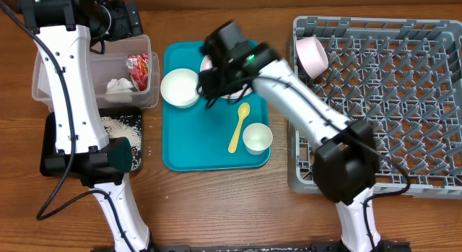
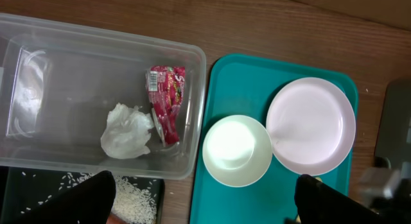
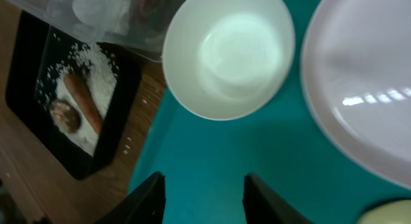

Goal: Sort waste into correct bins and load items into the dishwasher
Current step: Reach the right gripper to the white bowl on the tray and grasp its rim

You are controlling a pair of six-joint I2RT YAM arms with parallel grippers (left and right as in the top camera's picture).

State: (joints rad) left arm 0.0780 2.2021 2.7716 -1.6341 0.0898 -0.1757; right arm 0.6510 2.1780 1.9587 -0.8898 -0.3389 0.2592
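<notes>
The clear tub (image 1: pixel 90 61) holds the red snack wrapper (image 1: pixel 141 70) and the crumpled white napkin (image 1: pixel 119 84); both also show in the left wrist view, the wrapper (image 2: pixel 166 102) beside the napkin (image 2: pixel 125 131). The black tray (image 1: pixel 54 140) holds rice (image 1: pixel 119 126), a brown sausage piece (image 3: pixel 80 102) and a brownish scrap (image 3: pixel 63 115). On the teal tray (image 1: pixel 216 154) lie a white bowl (image 1: pixel 180 87), the plate (image 2: pixel 311 124), a yellow spoon (image 1: pixel 240 127) and a small cup (image 1: pixel 257 138). A pale bowl (image 1: pixel 312 55) stands on edge in the grey dish rack (image 1: pixel 390 100). My left gripper (image 2: pixel 205 205) is open and empty above the tub's far side. My right gripper (image 3: pixel 204 198) is open and empty over the teal tray, beside the white bowl (image 3: pixel 228 54) and partly hiding the plate in the overhead view.
The grey rack fills the right side of the table. The tub and black tray stand at the left, against the teal tray's left edge. Bare wood runs along the front edge and between the teal tray and the rack.
</notes>
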